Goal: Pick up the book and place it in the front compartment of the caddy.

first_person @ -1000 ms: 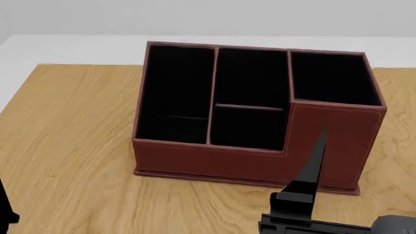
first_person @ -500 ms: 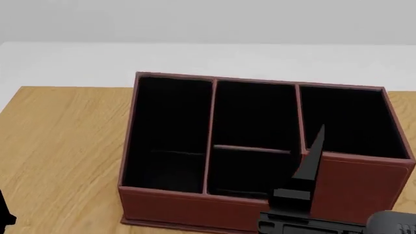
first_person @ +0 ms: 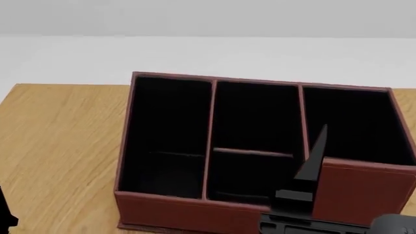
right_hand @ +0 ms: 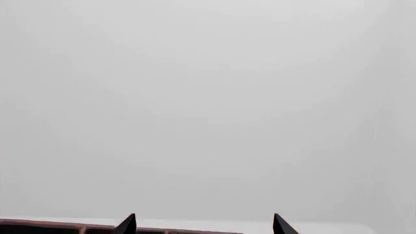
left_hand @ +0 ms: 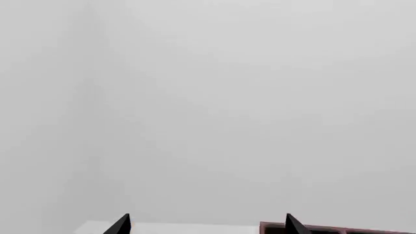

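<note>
The dark red caddy (first_person: 195, 212) stands on the wooden table (first_person: 58, 146) in the head view, and all its black-lined cells show empty. Its taller corner wall (first_person: 364, 187) is at the near right. The book is out of view in every frame. One black finger (first_person: 314, 158) of my right gripper rises in front of that taller wall, near the middle front cell. In the right wrist view the right gripper (right_hand: 202, 225) is open over the caddy's rim (right_hand: 52, 225). In the left wrist view the left gripper (left_hand: 206, 225) is open, beside a caddy corner (left_hand: 338, 228).
Pale floor (first_person: 208, 53) lies behind the table's far edge. A black sliver of my left arm (first_person: 5, 214) shows at the head view's lower left. Both wrist views mostly face a blank grey wall.
The head view has shifted, so the caddy now sits lower and larger in the picture than a second ago. The right gripper's finger keeps about the same place in the view.
</note>
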{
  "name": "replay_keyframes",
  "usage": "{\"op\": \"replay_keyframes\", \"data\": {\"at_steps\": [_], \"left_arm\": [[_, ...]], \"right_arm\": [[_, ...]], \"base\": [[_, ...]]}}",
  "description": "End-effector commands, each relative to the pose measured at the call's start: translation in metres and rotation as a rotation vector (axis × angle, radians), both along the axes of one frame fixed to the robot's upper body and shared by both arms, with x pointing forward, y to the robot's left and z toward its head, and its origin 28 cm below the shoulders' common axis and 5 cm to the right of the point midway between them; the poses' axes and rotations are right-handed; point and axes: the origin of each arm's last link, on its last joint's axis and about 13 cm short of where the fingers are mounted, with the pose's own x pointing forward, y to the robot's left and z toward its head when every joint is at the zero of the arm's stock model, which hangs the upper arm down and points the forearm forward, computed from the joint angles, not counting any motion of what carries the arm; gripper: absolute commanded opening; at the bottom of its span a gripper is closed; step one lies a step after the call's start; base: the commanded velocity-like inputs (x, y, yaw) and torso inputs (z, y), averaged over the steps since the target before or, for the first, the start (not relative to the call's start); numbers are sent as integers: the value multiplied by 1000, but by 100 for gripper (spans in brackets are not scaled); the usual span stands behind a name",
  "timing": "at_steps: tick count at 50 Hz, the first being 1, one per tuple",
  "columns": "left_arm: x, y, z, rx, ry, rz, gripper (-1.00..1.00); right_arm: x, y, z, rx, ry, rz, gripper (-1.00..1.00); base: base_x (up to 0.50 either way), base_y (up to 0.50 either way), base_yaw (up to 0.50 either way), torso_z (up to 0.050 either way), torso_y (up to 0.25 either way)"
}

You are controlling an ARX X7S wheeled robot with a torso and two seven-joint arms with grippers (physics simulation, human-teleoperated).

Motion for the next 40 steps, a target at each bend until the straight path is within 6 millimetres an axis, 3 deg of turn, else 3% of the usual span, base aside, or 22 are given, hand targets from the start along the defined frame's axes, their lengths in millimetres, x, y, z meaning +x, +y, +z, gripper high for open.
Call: {"op": "replay_keyframes", "data": {"at_steps": [1,28,40], "left_arm": [[0,-1,1,18,-3,4,100],[2,-1,2,13,-13,-2,100],[-1,-1,3,1,-22,-9,100]], "right_arm": [[-2,-1,3,-4,-9,-3,100],[-1,0,6,-7,-16,-2,100],[-1,0,7,-9,-17,-2,100]], "base": [[0,0,0,0,-166],[-1,0,0,0,-168],[0,0,0,0,0]]}}
